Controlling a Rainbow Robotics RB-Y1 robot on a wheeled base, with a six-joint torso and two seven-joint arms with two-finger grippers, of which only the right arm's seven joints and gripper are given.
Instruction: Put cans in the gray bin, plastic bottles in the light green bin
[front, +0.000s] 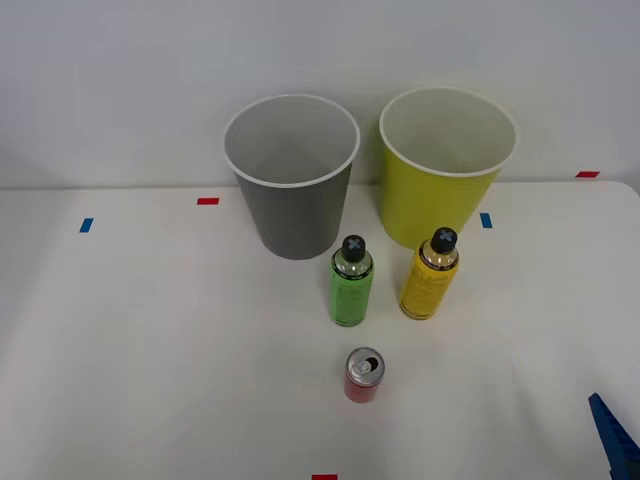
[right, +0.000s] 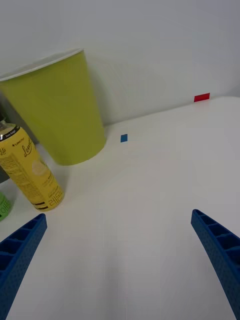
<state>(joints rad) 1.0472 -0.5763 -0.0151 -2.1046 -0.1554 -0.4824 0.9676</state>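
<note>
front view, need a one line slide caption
Green bottle, yellow bottle and red can stand before gray bin and light green bin.

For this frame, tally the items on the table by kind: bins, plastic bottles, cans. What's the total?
Bins: 2, the gray bin and the light green bin
Plastic bottles: 2, the green bottle and the yellow bottle
Cans: 1, the red can
Total: 5

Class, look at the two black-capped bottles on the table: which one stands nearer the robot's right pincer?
The yellow bottle. It stands in front of the light green bin, on the side of the right pincer; the green bottle stands farther left.
</note>
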